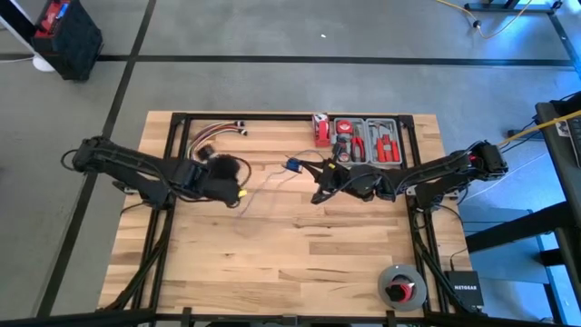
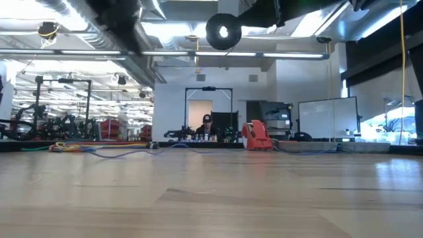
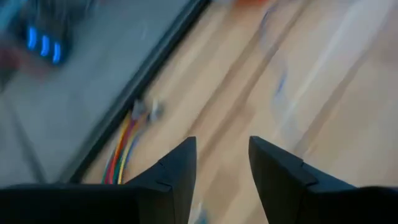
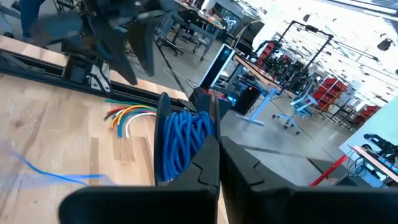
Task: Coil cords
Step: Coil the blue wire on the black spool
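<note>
The cords [image 1: 263,186] show as a very thin blue-violet wire lying loose on the wooden table [image 1: 300,263] near the centre of the high view, trailing from a small blue bundle [image 1: 293,164] just above centre down and leftward toward the left arm. In the right wrist view a wound hank of blue wire [image 4: 180,146] is held in the right gripper's fingertips, with a single strand running off along the wood at lower left.

The right gripper [image 1: 317,194] sits just right of centre in the high view, its fingers pressed together. The left gripper [image 1: 238,193] is left of centre, fingers spread apart with only bare wood showing between them in its wrist view.

A bundle of red, yellow and white wires [image 1: 213,134] lies at the table's upper left. A grey tool tray [image 1: 368,141] stands at upper centre-right, and a grey reel [image 1: 401,287] rests at lower right.
</note>
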`<state>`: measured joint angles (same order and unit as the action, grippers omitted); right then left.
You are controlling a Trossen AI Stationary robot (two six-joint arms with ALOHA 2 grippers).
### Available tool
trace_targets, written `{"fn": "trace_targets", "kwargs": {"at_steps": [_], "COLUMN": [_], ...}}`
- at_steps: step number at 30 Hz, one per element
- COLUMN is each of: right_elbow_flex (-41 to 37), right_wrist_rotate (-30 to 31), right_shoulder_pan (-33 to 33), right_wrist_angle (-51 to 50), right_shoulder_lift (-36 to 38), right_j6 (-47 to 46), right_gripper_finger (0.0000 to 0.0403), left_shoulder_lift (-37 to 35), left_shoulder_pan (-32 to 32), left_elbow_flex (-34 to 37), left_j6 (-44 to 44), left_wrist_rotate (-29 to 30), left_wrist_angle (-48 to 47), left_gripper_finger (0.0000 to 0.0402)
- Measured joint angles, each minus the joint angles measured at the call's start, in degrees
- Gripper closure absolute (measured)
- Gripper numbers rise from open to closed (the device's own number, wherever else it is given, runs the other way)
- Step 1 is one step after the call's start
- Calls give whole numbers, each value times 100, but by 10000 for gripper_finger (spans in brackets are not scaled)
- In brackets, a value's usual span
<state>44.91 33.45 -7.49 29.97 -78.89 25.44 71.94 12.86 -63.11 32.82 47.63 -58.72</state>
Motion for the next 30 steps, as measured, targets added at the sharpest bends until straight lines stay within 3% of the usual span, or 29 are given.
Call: {"fn": "trace_targets", "kwargs": {"at_steps": [2, 4, 6, 9, 16, 24, 30], "right_elbow_flex": [2, 2, 2, 2, 2, 2, 2], "right_wrist_rotate": [-39, -209, -467, -906, -1320, -1400, -1390], "right_shoulder_pan": [0, 0, 0, 0, -2, 2, 2], "right_wrist_angle": [-23, -67, -58, -44, 31, 15, -76], "right_shoulder_lift": [0, 0, 0, 0, 0, 0, 0], "right_j6": [13, 17, 31, 17, -164, -295, -623], "right_gripper_finger": [398, 398, 398, 398, 398, 397, 397], "left_shoulder_lift": [-7, -7, -7, 23, 348, 645, 643], "left_shoulder_pan": [2, 11, 13, 7, -15, -22, -57], "left_elbow_flex": [0, 0, 0, -2, -2, 2, 4], "left_j6": [-1247, -2384, -3030, -3566, -4016, -4462, -4404], "left_wrist_rotate": [-241, -880, -1305, -1426, -1835, -1833, -1751], "left_wrist_angle": [1041, 2124, 2885, 3520, 4011, 4547, 4557], "left_gripper_finger": [261, 265, 271, 279, 297, 314, 389]}}
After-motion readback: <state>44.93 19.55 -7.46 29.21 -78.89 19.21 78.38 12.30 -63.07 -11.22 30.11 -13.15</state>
